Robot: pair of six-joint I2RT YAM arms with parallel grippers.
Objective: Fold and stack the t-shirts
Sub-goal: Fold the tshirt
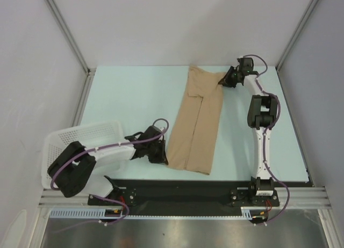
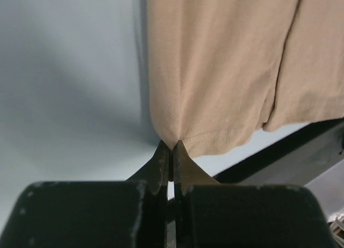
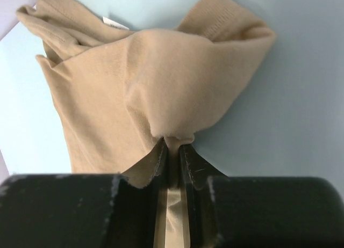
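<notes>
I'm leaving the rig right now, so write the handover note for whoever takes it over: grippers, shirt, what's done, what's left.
Left gripper: shut on the near left corner of the t-shirt, at the hem.
Right gripper: shut on a bunch of cloth at the far right edge, by the collar.
The t-shirt lies on the table as a long narrow strip; only one is in view.
The basket sits at the near left.
Done: sides folded in lengthwise.
Left: fold it across, then stack it.
</notes>
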